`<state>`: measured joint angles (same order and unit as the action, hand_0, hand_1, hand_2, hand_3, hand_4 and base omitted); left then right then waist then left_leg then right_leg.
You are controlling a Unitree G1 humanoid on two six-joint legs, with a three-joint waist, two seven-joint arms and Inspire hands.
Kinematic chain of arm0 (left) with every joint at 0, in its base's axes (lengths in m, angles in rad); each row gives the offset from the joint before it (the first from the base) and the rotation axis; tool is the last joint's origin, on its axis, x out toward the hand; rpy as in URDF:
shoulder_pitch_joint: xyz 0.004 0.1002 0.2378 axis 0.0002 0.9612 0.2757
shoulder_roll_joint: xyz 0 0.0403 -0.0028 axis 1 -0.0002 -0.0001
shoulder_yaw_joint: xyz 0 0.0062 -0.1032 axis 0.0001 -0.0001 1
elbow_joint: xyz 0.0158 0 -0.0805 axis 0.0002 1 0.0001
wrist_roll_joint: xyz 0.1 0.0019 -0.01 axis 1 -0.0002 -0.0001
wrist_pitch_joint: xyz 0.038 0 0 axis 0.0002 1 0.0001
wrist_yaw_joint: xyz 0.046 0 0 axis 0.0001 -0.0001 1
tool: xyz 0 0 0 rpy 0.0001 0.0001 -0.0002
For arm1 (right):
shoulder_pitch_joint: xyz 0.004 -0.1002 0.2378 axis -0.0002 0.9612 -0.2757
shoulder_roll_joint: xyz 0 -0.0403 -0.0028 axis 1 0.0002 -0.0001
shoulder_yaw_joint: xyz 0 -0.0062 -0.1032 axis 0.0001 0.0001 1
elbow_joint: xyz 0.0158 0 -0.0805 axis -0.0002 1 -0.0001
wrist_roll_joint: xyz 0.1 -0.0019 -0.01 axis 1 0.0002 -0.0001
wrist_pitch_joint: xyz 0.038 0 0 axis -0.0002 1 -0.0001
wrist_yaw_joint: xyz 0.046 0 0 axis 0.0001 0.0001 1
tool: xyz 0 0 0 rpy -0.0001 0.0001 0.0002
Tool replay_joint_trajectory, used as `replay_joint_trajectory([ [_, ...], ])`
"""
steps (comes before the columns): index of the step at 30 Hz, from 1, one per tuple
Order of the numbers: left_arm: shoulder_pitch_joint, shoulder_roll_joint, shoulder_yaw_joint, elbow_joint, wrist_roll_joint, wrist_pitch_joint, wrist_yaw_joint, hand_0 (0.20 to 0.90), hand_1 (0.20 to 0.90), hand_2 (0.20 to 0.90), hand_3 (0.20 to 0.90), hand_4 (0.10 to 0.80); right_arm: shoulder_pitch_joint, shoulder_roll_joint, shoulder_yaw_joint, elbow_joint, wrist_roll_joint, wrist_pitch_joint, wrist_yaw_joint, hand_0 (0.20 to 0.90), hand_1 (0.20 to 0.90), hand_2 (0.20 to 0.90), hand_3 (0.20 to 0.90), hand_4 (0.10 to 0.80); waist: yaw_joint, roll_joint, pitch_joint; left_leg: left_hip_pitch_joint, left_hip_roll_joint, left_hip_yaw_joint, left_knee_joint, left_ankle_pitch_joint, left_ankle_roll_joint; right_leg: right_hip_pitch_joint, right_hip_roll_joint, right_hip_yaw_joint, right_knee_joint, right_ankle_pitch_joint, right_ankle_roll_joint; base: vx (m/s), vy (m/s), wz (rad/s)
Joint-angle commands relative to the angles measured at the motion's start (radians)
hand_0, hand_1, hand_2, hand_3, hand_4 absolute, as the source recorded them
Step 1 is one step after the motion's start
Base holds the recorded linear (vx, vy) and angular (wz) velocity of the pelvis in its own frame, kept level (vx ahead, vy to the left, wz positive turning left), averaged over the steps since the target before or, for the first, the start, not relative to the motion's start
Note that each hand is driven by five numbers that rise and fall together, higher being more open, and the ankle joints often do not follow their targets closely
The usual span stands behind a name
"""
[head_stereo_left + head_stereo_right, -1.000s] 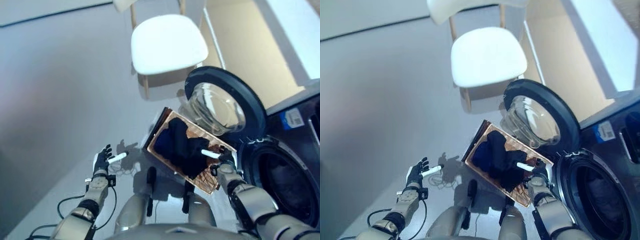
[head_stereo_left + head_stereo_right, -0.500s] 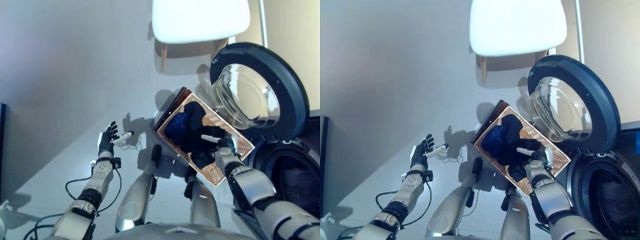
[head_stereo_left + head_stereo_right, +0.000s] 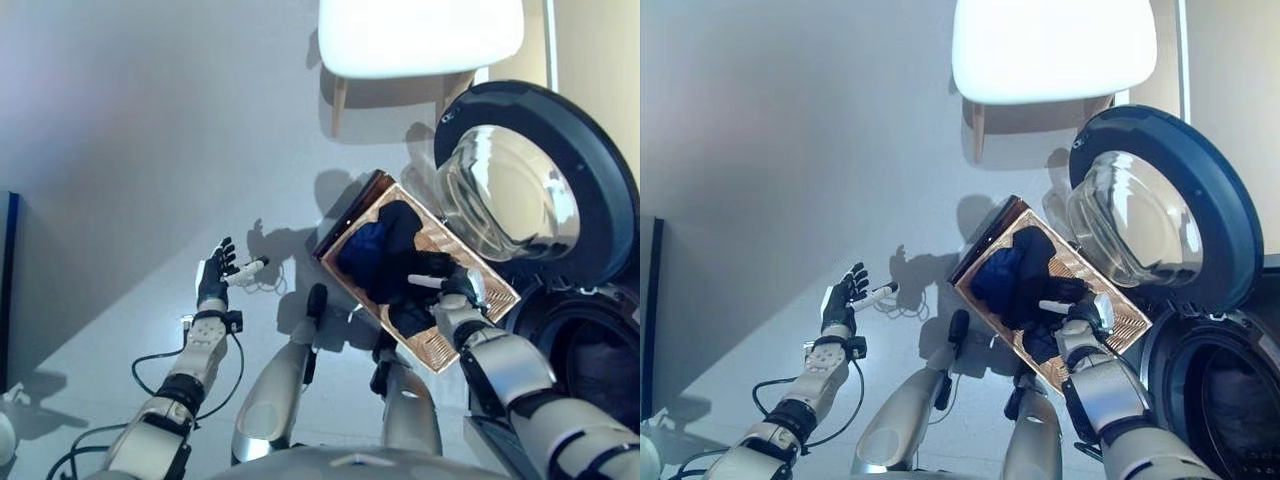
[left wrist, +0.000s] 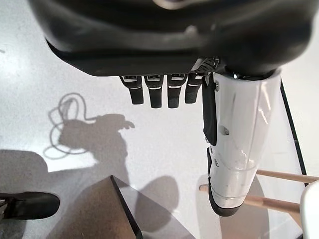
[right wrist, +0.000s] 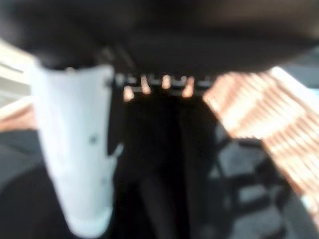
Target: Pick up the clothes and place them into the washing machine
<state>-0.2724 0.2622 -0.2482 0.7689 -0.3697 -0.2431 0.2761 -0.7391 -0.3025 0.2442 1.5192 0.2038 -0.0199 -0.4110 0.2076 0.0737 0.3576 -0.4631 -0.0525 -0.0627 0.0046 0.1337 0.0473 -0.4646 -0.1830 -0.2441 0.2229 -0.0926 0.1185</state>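
Dark blue and black clothes lie heaped in the shallow wicker basket, which rests beside the washing machine. My right hand is down on the near end of the heap, its white-covered thumb pointing across the cloth. In the right wrist view the hand reaches into the dark clothes with the basket's weave beside it. My left hand is open and empty, held out over the floor at the left, and it also shows in the left wrist view.
The washing machine's round door stands open just right of the basket, and the dark drum opening is at the lower right. A white chair stands behind the basket. A dark brown edge shows along the basket's left end.
The whole picture has shifted, so the camera has moved. My right hand stays on the dark clothes in the basket. My left hand stays open over the floor.
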Motion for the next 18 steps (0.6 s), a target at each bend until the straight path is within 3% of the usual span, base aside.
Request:
replay_joint_trajectory([
  [1,0.008,0.047,0.048,-0.088,0.025,-0.044,-0.002,0.9,0.9,0.9,0.9,0.8,-0.013,-0.026,0.052,0.0,-0.015,-0.006,0.026,0.68,0.68,0.68,0.68,0.643,0.021,-0.011,-0.015,-0.078,-0.041,0.063,0.101,-0.081,-0.04,-0.048,-0.064,0.057,-0.055,0.193,-0.025,-0.038,0.026,-0.01],
  [2,0.007,0.046,0.049,-0.081,0.023,-0.043,-0.002,0.9,0.9,0.9,0.9,0.8,-0.016,-0.025,0.053,-0.006,-0.012,-0.012,0.025,0.282,0.282,0.282,0.282,0.359,0.021,-0.01,-0.013,-0.082,-0.04,0.066,0.102,-0.081,-0.039,-0.055,-0.064,0.06,-0.052,0.194,-0.025,0.0,0.0,0.0],
  [3,0.007,0.046,0.049,-0.081,0.022,-0.044,-0.003,0.9,0.9,0.9,0.9,0.8,-0.016,-0.025,0.053,-0.006,-0.012,-0.012,0.025,0.2,0.2,0.2,0.2,0.3,0.021,-0.01,-0.013,-0.082,-0.04,0.066,0.102,-0.081,-0.039,-0.056,-0.064,0.06,-0.052,0.194,-0.025,-0.027,0.023,-0.03],
  [18,0.019,0.041,0.047,-0.061,0.034,-0.041,0.004,0.9,0.9,0.9,0.9,0.8,0.005,-0.02,0.033,-0.008,-0.012,-0.026,0.024,0.2,0.2,0.2,0.2,0.3,0.018,-0.01,-0.035,-0.097,-0.047,0.077,0.115,-0.094,-0.029,-0.072,-0.073,0.074,-0.045,0.193,-0.024,0.0,0.004,-0.01],
])
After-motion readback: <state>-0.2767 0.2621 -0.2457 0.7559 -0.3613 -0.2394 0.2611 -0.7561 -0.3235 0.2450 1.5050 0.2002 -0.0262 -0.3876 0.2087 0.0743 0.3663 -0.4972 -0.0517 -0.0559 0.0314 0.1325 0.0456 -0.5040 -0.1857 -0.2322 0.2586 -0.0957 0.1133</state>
